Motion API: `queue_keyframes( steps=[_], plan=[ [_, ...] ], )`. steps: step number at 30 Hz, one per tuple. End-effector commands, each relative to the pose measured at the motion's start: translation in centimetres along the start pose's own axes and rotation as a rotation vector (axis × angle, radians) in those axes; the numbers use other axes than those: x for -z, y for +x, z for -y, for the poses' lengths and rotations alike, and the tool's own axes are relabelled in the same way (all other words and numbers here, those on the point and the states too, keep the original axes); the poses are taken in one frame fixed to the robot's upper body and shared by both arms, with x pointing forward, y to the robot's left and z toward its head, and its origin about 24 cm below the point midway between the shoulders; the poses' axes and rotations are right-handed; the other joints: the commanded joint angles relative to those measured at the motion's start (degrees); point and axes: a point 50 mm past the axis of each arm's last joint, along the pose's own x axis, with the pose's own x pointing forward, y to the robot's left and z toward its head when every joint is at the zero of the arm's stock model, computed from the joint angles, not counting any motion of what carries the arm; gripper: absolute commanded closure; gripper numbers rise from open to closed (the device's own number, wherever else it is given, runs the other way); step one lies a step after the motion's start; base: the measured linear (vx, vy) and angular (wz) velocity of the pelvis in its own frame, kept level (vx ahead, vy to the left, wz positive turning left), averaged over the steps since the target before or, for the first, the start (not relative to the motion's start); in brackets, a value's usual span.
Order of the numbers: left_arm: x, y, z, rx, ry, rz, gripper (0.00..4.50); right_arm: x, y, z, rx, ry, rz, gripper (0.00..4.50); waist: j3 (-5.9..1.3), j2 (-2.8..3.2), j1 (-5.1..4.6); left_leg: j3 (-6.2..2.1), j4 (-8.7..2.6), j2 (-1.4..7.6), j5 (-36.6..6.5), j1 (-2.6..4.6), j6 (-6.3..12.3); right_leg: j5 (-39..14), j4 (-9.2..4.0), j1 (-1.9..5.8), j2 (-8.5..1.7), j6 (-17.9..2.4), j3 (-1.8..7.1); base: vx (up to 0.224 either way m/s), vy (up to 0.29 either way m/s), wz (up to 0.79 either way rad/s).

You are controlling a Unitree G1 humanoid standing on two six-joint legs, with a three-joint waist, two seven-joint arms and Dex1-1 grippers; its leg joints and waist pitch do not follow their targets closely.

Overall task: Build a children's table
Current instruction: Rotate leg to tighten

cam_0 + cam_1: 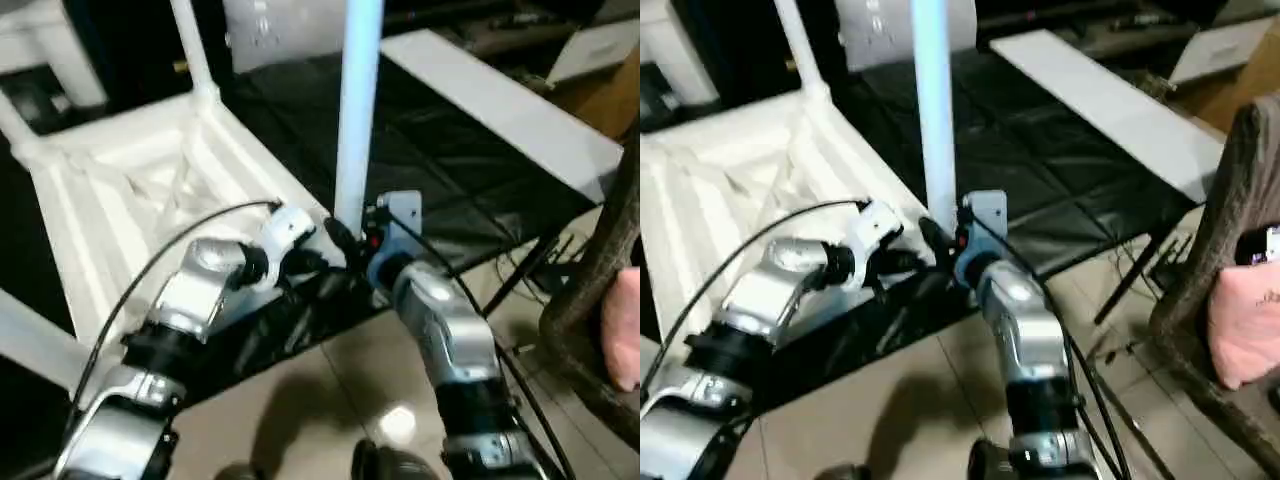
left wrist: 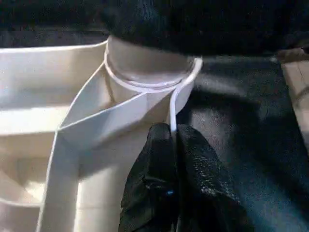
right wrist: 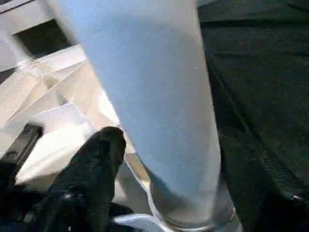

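Note:
The white tabletop (image 1: 130, 190) lies upside down on a dark mat, ribbed underside up. One white leg (image 1: 357, 120) stands upright in its near right corner socket (image 2: 145, 67). Two more legs (image 1: 192, 45) (image 1: 15, 125) rise from the far corners. My left gripper (image 1: 335, 240) is shut on the tabletop's thin rim right beside that socket; in the left wrist view its black fingers (image 2: 164, 159) pinch the rim edge. My right gripper (image 1: 372, 245) is at the foot of the upright leg (image 3: 154, 96), open, with one finger (image 3: 96, 159) close beside the tube.
A long white board (image 1: 500, 100) lies at the back right on the dark mat (image 1: 450, 170). A brown curved chair frame (image 1: 600, 270) with pink cloth (image 1: 1250, 320) stands at the right edge. Cables run over the tiled floor (image 1: 330, 400) in front.

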Motion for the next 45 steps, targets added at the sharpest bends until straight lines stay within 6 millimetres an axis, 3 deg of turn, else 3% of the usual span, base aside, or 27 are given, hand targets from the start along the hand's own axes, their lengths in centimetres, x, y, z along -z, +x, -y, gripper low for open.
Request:
queue_keyframes(
  steps=[1,4,5,9,11,15,18,21,23,24,26,27,29,30,31,34,35,36,37,38,39,40,41,42,43,44,45],
  plan=[
    [0.4,0.9,1.7,0.143,0.059,-0.021,4.5,0.3,0.4,-2.5,-0.169,0.002,-0.013,0.93,-4.16,0.17,0.37,0.56,-4.18,1.99,-5.6,-1.03,4.32,-19.6,-3.45,3.78,-3.6,-6.1,3.98,0.0,0.0,0.0],
    [1.2,-0.5,1.0,0.179,0.117,-0.05,4.5,0.4,-1.9,-1.0,-0.212,-0.049,-0.007,0.72,-4.75,0.14,1.51,1.08,-3.8,2.17,-0.6,-0.84,6.94,-13.7,-2.43,3.78,-3.8,-9.4,4.86,0.0,0.0,0.0],
    [1.3,-0.8,0.9,0.186,0.128,-0.056,4.5,0.5,-2.5,-0.7,-0.228,-0.054,-0.008,0.72,-5.01,0.05,1.88,1.09,-3.69,2.19,1.6,-1.16,7.73,-11.3,-1.83,4.2,-3.94,-10.2,4.9,0.0,0.0,0.0],
    [2.0,-2.9,-0.2,0.208,0.22,-0.096,4.5,0.6,-5.8,0.5,-0.331,-0.091,-0.026,0.29,-5.14,-0.18,2.98,1.15,-3.43,2.26,3.4,-1.1,9.53,-9.6,-1.55,4.33,-3.94,-10.3,4.97,0.0,0.0,0.0],
    [2.2,-3.8,-1.0,0.188,0.227,-0.106,4.5,0.6,-7.2,1.0,-0.359,-0.098,-0.041,0.05,-4.95,-0.08,3.21,1.28,-3.65,2.18,1.3,-1.13,8.81,-13.4,-1.96,4.39,-3.98,-9.4,4.97,0.0,0.0,0.0],
    [1.6,-4.2,-1.8,0.094,0.188,-0.062,4.5,0.2,-8.9,1.7,-0.367,-0.112,-0.042,0.01,-4.75,-0.71,3.51,1.83,-3.96,2.11,-4.1,-0.94,5.62,-22.9,-3.16,4.12,-4.07,-6.5,4.94,0.0,0.0,0.0],
    [0.6,-3.9,-1.5,0.071,0.125,0.033,4.5,0.1,-9.9,1.8,-0.382,-0.072,-0.06,0.01,-4.65,-0.68,3.62,2.02,-4.02,2.02,-5.5,-0.83,4.89,-26.0,-3.66,4.0,-3.96,-5.3,4.78,0.0,0.0,0.0],
    [-0.1,-3.8,-1.2,0.059,0.099,0.107,3.95,0.0,-10.5,2.0,-0.359,-0.078,-0.061,0.0,-5.04,-0.69,3.92,2.16,-3.93,2.17,-4.8,-0.78,4.81,-25.3,-3.55,3.89,-3.98,-5.0,4.79,0.0,0.0,0.0],
    [-0.7,-4.0,-0.6,0.068,0.067,0.182,3.91,0.0,-10.7,2.2,-0.286,-0.122,-0.066,0.0,-5.53,-0.75,4.08,2.16,-3.6,2.32,-1.9,-1.21,5.07,-19.7,-2.79,3.96,-3.97,-6.8,4.88,0.0,0.0,0.0],
    [-0.9,-4.2,-0.5,0.058,0.053,0.211,3.86,0.3,-10.7,2.2,-0.265,-0.113,-0.093,0.0,-5.65,-0.34,4.24,2.13,-3.51,2.29,-1.6,-1.16,5.03,-18.9,-2.54,3.89,-3.91,-7.3,4.9,0.0,0.0,0.0],
    [-1.0,-4.8,0.0,0.045,0.025,0.261,3.66,0.6,-10.6,1.8,-0.244,-0.101,-0.142,0.0,-5.72,-0.77,4.18,2.1,-3.43,2.16,-0.5,-1.5,5.13,-16.3,-2.02,4.28,-3.64,-8.3,4.88,0.0,0.0,0.0],
    [-0.9,-5.2,0.1,0.012,0.001,0.281,3.56,0.7,-10.7,1.5,-0.237,-0.099,-0.154,0.0,-5.84,-0.49,4.27,2.14,-3.37,2.09,-0.3,-1.49,5.06,-16.1,-1.94,4.36,-3.65,-8.4,4.86,0.0,0.0,0.0],
    [-0.4,-6.1,0.3,-0.063,-0.055,0.301,3.44,0.5,-10.6,1.2,-0.221,-0.119,-0.144,0.0,-5.82,-0.64,4.03,2.28,-3.29,2.03,-0.5,-1.61,4.99,-16.8,-2.01,4.37,-3.57,-7.9,4.78,0.0,0.0,0.0],
    [-0.1,-6.5,0.3,-0.118,-0.076,0.303,3.34,0.4,-10.7,1.0,-0.207,-0.123,-0.127,0.0,-5.62,-0.29,3.99,2.58,-3.29,1.77,-2.3,-1.33,5.06,-20.7,-2.82,3.91,-3.25,-6.3,4.59,0.0,0.0,0.0],
    [-0.1,-6.5,0.3,-0.118,-0.076,0.303,3.34,0.4,-10.7,1.0,-0.207,-0.123,-0.127,0.0,-5.62,-0.29,3.99,2.58,-3.29,1.77,-2.3,-1.33,5.06,-20.7,-2.82,3.91,-3.25,-6.3,4.59,0.0,0.0,0.0],
    [0.4,-7.5,0.6,-0.29,-0.154,0.357,3.09,0.3,-10.7,0.7,-0.18,-0.134,-0.101,0.0,-5.25,0.04,3.9,2.59,-3.34,1.47,-7.3,-1.02,3.87,-29.4,-4.26,3.55,-2.99,-2.1,3.92,0.0,0.0,0.0],
    [0.6,-8.1,2.2,-0.431,-0.228,0.419,3.07,0.4,-10.5,0.4,-0.169,-0.139,-0.096,0.0,-4.81,-0.42,4.46,-0.36,-4.15,1.31,-9.1,-4.66,4.79,-27.5,-2.29,6.32,-4.69,-2.7,1.59,0.0,0.0,0.0],
    [0.6,-8.1,2.2,-0.431,-0.228,0.419,2.84,0.4,-10.5,0.4,-0.169,-0.139,-0.096,0.0,-4.75,-0.04,3.31,-0.96,-4.68,1.42,-9.4,-5.66,6.05,-27.6,-2.51,6.76,-4.08,-1.4,0.83,0.0,0.0,0.0],
    [0.6,-8.1,2.9,-0.471,-0.249,0.437,2.73,0.5,-10.5,0.3,-0.172,-0.142,-0.095,0.0,-5.32,0.74,3.87,-1.42,-3.86,1.3,-10.2,-4.05,6.47,-27.6,-3.2,6.04,-4.65,-1.6,0.5,-0.016,0.007,0.41],
    [0.7,-8.2,4.1,-0.539,-0.286,0.463,2.69,0.6,-10.5,0.0,-0.178,-0.146,-0.094,0.0,-4.58,1.15,2.54,-3.24,-3.68,1.69,-12.8,-5.03,5.26,-28.9,-3.08,6.39,-4.66,-2.7,-0.59,-0.008,0.003,0.32],
    [0.8,-8.1,5.0,-0.593,-0.302,0.476,2.66,0.6,-10.5,-0.1,-0.18,-0.146,-0.091,0.0,-4.33,1.6,2.45,-4.45,-4.08,2.58,-15.1,-5.13,4.48,-27.9,-2.66,6.4,-4.18,-2.8,-1.0,-0.009,-0.011,0.58],
    [1.0,-7.9,6.0,-0.656,-0.317,0.478,2.66,0.7,-10.4,-0.2,-0.182,-0.143,-0.089,0.0,-3.75,1.93,1.76,-8.06,-6.96,5.04,-23.8,-5.41,4.13,-24.3,1.1,6.4,-2.2,-2.8,-0.08,-0.005,-0.065,0.53],
    [1.2,-7.7,6.7,-0.706,-0.329,0.471,2.41,0.8,-10.4,-0.4,-0.188,-0.142,-0.086,0.0,-3.64,2.58,1.67,-12.31,-8.84,7.51,-29.5,-2.14,5.69,-18.9,5.27,3.64,-0.07,-6.0,2.09,0.043,-0.135,0.92],
    [1.4,-7.6,6.9,-0.738,-0.331,0.462,2.29,0.8,-10.4,-0.4,-0.195,-0.144,-0.086,0.0,-3.44,2.54,1.5,-12.93,-8.57,7.37,-30.1,-1.32,7.25,-18.2,6.2,2.71,0.57,-8.0,3.01,0.045,-0.121,0.66],
    [1.5,-7.5,7.1,-0.757,-0.334,0.449,2.29,0.8,-10.3,-0.5,-0.205,-0.147,-0.085,0.0,-3.53,1.55,1.38,-13.46,-8.18,7.25,-28.4,-0.59,8.58,-17.1,6.7,1.87,0.6,-10.4,4.17,0.061,-0.19,0.85],
    [1.7,-7.5,7.3,-0.778,-0.335,0.434,2.19,0.7,-10.3,-0.6,-0.214,-0.15,-0.084,0.0,-2.57,0.75,3.19,-12.06,-8.31,4.08,-28.0,-3.6,7.21,-22.2,5.71,2.64,0.28,-17.0,6.19,0.007,-0.275,0.97],
    [1.7,-7.5,7.3,-0.778,-0.335,0.434,2.19,0.7,-10.3,-0.6,-0.214,-0.15,-0.084,0.0,-3.06,0.09,3.35,-11.44,-6.71,2.32,-26.3,-3.72,5.76,-25.8,4.23,2.88,-0.04,-18.9,6.76,0.007,-0.275,0.97]
  ],
)
